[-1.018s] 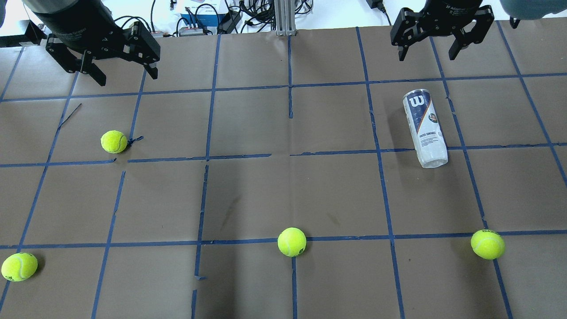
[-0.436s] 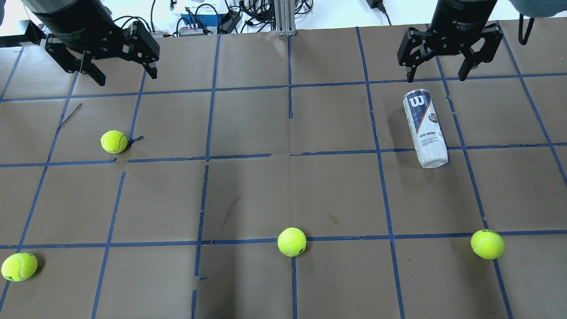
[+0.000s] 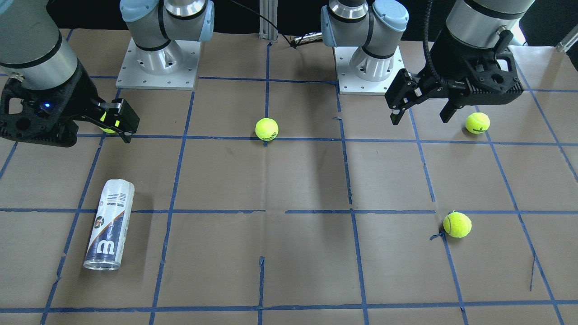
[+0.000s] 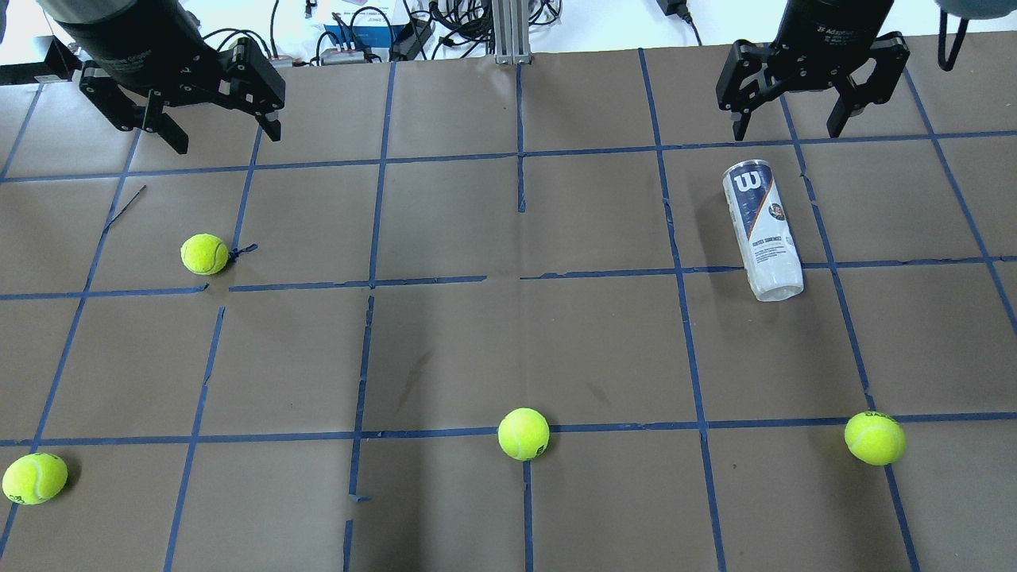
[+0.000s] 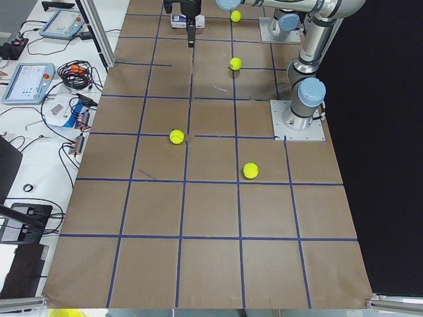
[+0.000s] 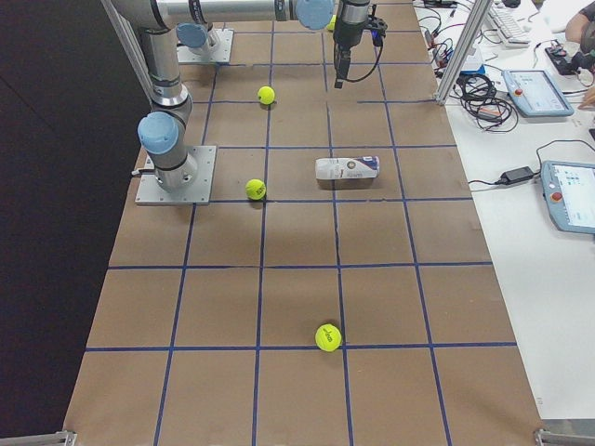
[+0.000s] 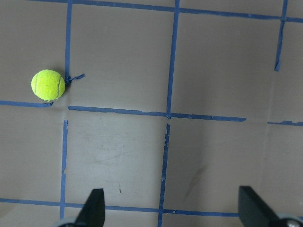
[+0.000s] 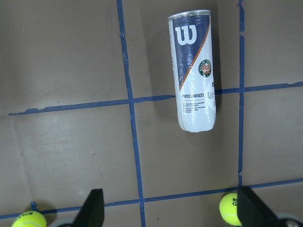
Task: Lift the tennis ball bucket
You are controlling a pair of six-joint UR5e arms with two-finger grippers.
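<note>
Currently tennis ball bucket (image 4: 761, 230) lies sideways, right side of worktop (image 4: 477, 342), apart from spread, empty right claw (image 4: 786, 133); left claw (image 4: 228, 141) spread too. Risk: off-centre pinch could roll it away.

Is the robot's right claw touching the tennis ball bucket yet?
Apart. The right wrist view shows the tennis ball bucket lying well ahead of the right gripper, whose jaws are open, with bare table between them.
</note>
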